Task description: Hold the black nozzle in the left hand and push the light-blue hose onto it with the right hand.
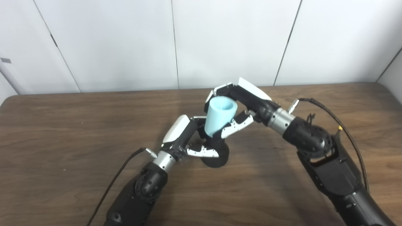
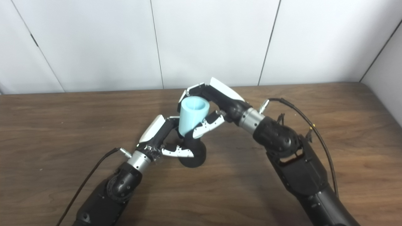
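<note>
Brown wood-grain table [image 1: 62, 131] fills the near ground, both black arms rising from its lower edge. Nearest is the left hand [image 1: 185, 138], its fingers and thumb wrapped round the black nozzle [image 1: 216, 153] — a rounded piece whose wide base sits low, at or just above the tabletop. Directly above it stands the light-blue hose [image 1: 219, 115], a short open-topped tube tilted slightly, its lower end meeting the nozzle's neck. Behind and right, the right hand [image 1: 240, 105] is closed round the hose — fingers [image 1: 220, 91] over the far rim, thumb beneath. White wall panels [image 1: 125, 40] stand beyond.
</note>
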